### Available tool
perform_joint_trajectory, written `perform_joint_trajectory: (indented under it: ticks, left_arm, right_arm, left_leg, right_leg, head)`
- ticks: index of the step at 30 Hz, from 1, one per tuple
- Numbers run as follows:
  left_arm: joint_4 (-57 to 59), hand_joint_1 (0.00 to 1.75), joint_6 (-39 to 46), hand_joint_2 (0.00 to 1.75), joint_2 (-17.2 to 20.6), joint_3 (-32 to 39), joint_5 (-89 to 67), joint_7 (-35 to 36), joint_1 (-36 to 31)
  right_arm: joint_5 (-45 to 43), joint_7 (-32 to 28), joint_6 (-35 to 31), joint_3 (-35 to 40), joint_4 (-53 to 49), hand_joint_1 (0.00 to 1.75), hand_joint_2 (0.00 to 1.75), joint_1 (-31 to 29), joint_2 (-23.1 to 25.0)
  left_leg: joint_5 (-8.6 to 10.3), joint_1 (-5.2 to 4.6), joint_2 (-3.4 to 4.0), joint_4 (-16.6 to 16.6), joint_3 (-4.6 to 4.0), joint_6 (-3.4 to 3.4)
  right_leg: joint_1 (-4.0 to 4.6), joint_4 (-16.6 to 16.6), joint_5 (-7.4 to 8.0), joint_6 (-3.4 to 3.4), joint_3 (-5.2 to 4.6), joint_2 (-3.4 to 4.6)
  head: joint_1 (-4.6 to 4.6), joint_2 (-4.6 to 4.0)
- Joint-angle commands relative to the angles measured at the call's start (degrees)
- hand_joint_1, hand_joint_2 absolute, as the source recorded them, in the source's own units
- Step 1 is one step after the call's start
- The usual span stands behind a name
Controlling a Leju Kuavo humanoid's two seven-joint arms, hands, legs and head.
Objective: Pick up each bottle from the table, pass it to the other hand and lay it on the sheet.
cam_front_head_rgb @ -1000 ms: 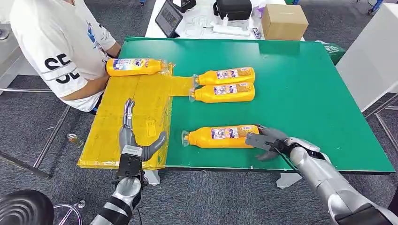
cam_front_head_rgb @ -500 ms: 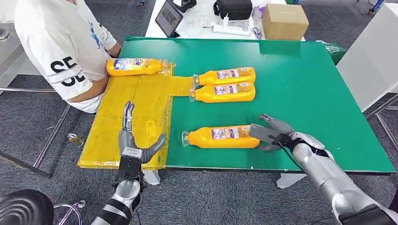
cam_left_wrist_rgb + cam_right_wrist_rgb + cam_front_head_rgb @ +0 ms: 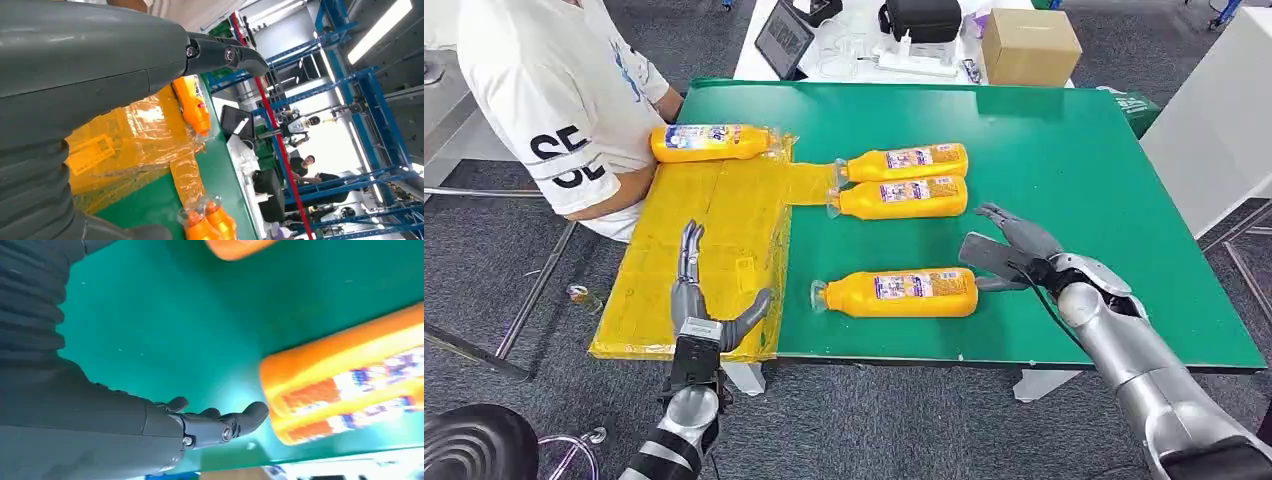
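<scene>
Where it touched before, right hand (image 3: 1014, 255) lifted off bottle (image 3: 899, 292)

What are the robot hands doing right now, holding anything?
Left robot hand: open, empty, over the yellow plastic sheet.
Right robot hand: open, empty, beside the base of the nearest orange plastic bottle.

Green table (image 3: 1064, 150) is standing on grey carpet floor (image 3: 484, 240). Beyond the table a white desk (image 3: 844, 60) is carrying a cardboard box (image 3: 1030, 45), tablet (image 3: 782, 36), black bag (image 3: 921, 18). Blue steel racking (image 3: 360, 85) is rising behind it.
</scene>
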Motion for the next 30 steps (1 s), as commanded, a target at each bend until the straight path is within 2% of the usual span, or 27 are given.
perform_joint_trajectory:
  ticks: [1,3,6,15,30]
  left_arm:
    - [3.9,0.00,-1.6,1.75,-0.5,1.5,-0.9,0.3,-1.9]
    - [4.7,0.00,-1.9,1.75,-0.7,1.4,-0.8,0.3,-2.5]
    - [5.5,0.00,-1.9,1.75,-0.8,0.8,-0.6,0.3,-3.3]
    - [5.5,0.00,-2.2,1.75,-0.7,0.7,-0.6,0.3,-3.3]
    - [8.5,0.00,-2.5,1.75,-1.9,-0.1,-0.2,0.3,-5.5]
  right_arm:
    - [-1.2,-2.0,5.4,3.5,3.8,0.00,1.75,-4.0,2.8]
    - [-1.5,-2.4,5.7,4.2,6.2,0.00,1.75,-5.0,4.1]
    - [-2.3,-3.8,5.6,5.4,10.6,0.00,1.75,-7.2,6.9]
    - [-2.6,-4.0,5.6,5.5,10.9,0.00,1.75,-7.5,7.4]
    - [-2.8,-7.0,5.0,11.0,20.9,0.00,1.75,-9.3,17.1]
  left_leg:
    - [-0.07,0.01,0.24,0.0,0.19,0.06]
    - [-0.14,0.02,0.39,0.0,0.39,0.10]
    - [-0.06,0.02,0.28,0.0,0.18,0.04]
    - [-0.06,0.00,0.19,0.0,0.19,0.06]
    - [-0.07,0.03,0.27,0.0,0.23,0.06]
  right_leg:
    - [0.05,0.0,0.00,-0.16,0.13,0.16]
    - [0.08,-0.1,-0.01,-0.26,0.30,0.25]
    - [0.05,0.0,0.03,-0.15,0.10,0.20]
    - [0.04,0.0,-0.01,-0.15,0.14,0.10]
    - [0.08,0.0,-0.01,-0.16,0.16,0.17]
  head:
    - [0.00,0.00]
    - [0.00,0.00]
    - [0.00,0.00]
    - [0.00,-0.02]
    - [0.00,0.00]
